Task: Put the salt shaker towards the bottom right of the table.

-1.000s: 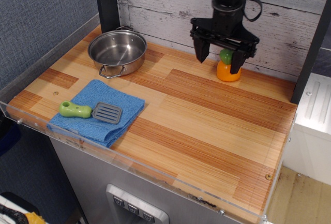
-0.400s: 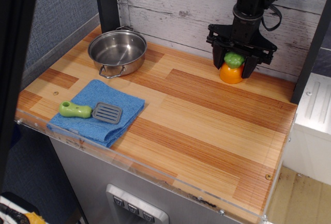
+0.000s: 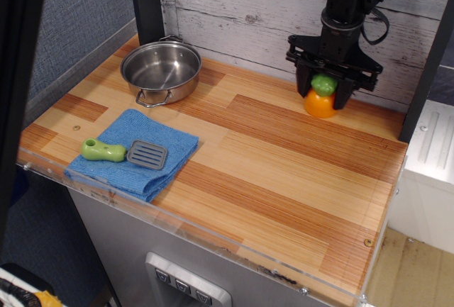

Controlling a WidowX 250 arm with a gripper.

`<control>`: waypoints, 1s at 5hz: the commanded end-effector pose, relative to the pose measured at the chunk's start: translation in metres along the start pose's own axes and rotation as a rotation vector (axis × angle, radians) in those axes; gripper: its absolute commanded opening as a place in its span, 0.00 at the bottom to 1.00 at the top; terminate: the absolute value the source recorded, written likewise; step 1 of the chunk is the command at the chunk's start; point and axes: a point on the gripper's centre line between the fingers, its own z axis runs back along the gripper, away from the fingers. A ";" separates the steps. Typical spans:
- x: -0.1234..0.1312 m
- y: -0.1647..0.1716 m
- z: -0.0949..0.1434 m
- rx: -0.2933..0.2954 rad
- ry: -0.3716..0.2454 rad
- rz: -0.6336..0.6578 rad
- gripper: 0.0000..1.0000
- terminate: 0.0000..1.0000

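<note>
Salt shaker (image 3: 320, 98) near the table's (image 3: 284, 172) back right edge, green cap between the gripper's (image 3: 324, 92) spread fingers, grip unclear

We see gripper (image 3: 323, 91) upper right of frame, jaws straddling salt shaker (image 3: 320, 99) on table (image 3: 284, 172); pot (image 3: 161, 71) upper left, spatula (image 3: 124, 152) on cloth (image 3: 135, 152) lower left.

The striped wooden surface (image 3: 269, 172) has a clear rim along its edge. Using the steel pot (image 3: 161, 71) as landmark: a blue cloth (image 3: 152, 152) lies on the planks just in front of the pot, and the salt shaker (image 3: 320, 97) stands well to the pot's right, near the back wall.
</note>
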 end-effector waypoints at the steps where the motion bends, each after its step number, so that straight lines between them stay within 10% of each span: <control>1: 0.009 0.008 0.064 -0.056 -0.139 -0.034 0.00 0.00; 5: -0.096 0.019 0.108 -0.091 -0.147 -0.254 0.00 0.00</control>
